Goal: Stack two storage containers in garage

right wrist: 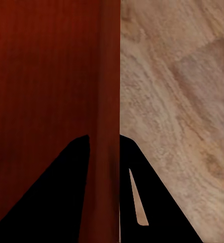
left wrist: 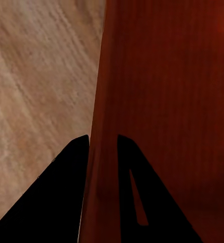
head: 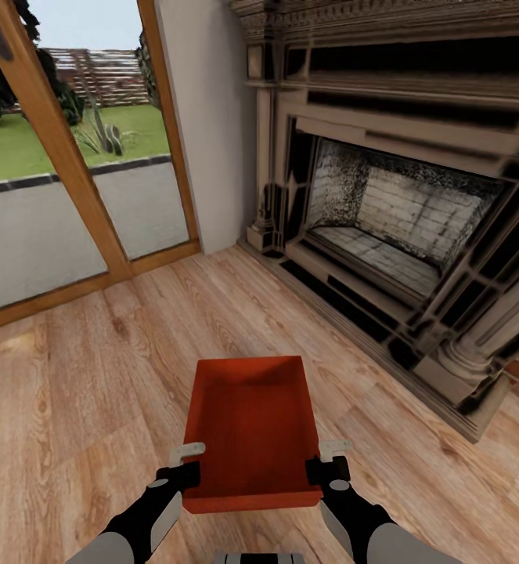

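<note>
An orange-red rectangular lidless storage bin (head: 251, 427) sits low in the centre of the head view, held between the robot's two arms above a light wood-plank floor (head: 79, 407) in the living room. The left gripper (head: 185, 464) is clamped on the bin's left wall near its near corner; the left wrist view shows that thin red wall (left wrist: 103, 152) pinched between the two dark fingers (left wrist: 66, 192), one inside the bin and one outside over the planks. The right gripper (head: 327, 460) grips the opposite wall the same way, its fingers (right wrist: 66, 192) straddling the red edge (right wrist: 108, 152). Beyond the bin to the right stands a pale brick fireplace with a dark ornate surround (head: 400, 211). To the left, a wood-framed glass door (head: 71, 180) looks out on a grey patio and lawn.
</note>
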Robot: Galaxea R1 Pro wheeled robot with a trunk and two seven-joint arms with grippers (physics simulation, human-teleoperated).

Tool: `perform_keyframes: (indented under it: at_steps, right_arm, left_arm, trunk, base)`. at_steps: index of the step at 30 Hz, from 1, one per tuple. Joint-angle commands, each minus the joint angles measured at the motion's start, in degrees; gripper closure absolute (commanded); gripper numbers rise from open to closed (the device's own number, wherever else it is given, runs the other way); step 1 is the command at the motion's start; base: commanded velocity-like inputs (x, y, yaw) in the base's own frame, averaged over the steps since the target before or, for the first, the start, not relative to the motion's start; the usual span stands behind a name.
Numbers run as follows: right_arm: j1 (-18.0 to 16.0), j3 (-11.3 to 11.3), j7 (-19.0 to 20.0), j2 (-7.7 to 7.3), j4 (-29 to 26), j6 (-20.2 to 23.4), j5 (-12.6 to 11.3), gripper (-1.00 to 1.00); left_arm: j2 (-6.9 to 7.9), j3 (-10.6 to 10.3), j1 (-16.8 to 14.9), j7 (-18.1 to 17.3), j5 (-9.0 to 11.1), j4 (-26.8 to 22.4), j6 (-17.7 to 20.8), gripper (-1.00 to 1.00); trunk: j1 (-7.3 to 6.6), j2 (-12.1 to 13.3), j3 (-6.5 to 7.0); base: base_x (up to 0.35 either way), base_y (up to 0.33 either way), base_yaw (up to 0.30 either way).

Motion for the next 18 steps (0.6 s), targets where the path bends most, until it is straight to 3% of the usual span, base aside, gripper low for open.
perform_keyframes:
  at_steps: [1, 18]
  right_arm:
    - [0.0, -0.1, -0.4, -0.01, 0.1, -0.3, -0.2, 1.00]
    - [0.0, 0.0, -0.4, -0.01, 0.1, -0.3, -0.2, 1.00]
  left_arm:
    - [0.06, -0.5, 0.0, 0.7, 0.3, -0.2, 0.3, 1.00]
    - [0.08, -0.5, 0.0, 0.7, 0.5, -0.1, 0.3, 1.00]
  trunk:
    - [-0.23, 0.4, 0.15]
    - [-3.97, 7.2, 3.20]
  base:
    - [0.000, 0.000, 0.000]
    - [0.000, 0.000, 0.000]
